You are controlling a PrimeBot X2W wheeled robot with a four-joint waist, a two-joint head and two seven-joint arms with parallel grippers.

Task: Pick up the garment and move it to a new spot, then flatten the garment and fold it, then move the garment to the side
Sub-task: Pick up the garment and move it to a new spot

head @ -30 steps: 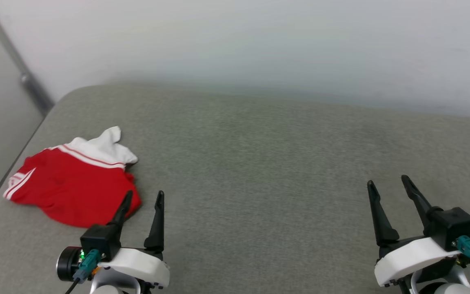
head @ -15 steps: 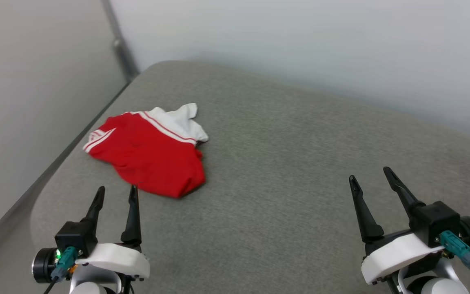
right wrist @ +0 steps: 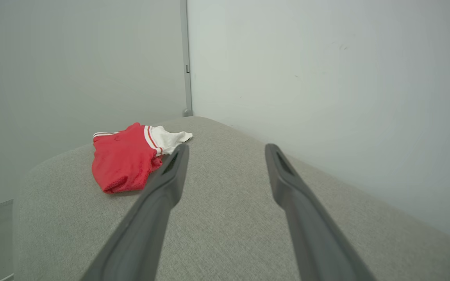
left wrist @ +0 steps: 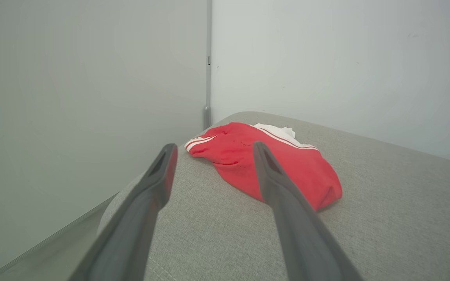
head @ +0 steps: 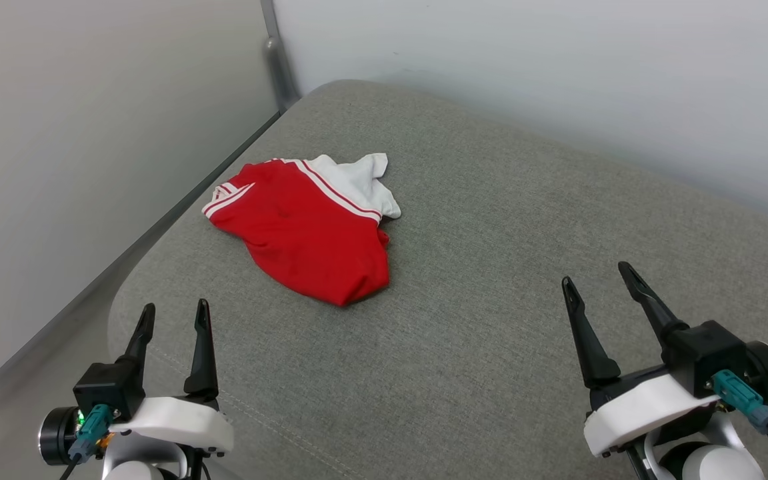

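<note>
Lying in a loose heap near the far left corner of the grey fabric cushion (head: 491, 347), the red T-shirt (head: 304, 233) has its red body bunched toward the robot. One white sleeve (head: 364, 180) is turned toward the back wall (head: 557, 80). No lettering shows, so the front is probably face down or folded inside.

Both claws hover empty near the cushion's front edge. The left claw (head: 176, 305) has its 2 fingers spread wide, short of the shirt's near hem and not touching it. The right claw (head: 595, 273) stands just as wide, well apart from the cloth and above bare fabric. This looks like a ready pose before the first pick, with the left arm better placed to reach.

The shirt's striped trim (head: 227, 198) sits near the cushion's rounded left edge. Beyond that edge a gap drops away beside the left wall panel (head: 91, 133), so a push from the right could slide cloth over the side. Right of the shirt lies a broad bare stretch, the best room for a new spot and for flattening. The back wall closes off the far side.
</note>
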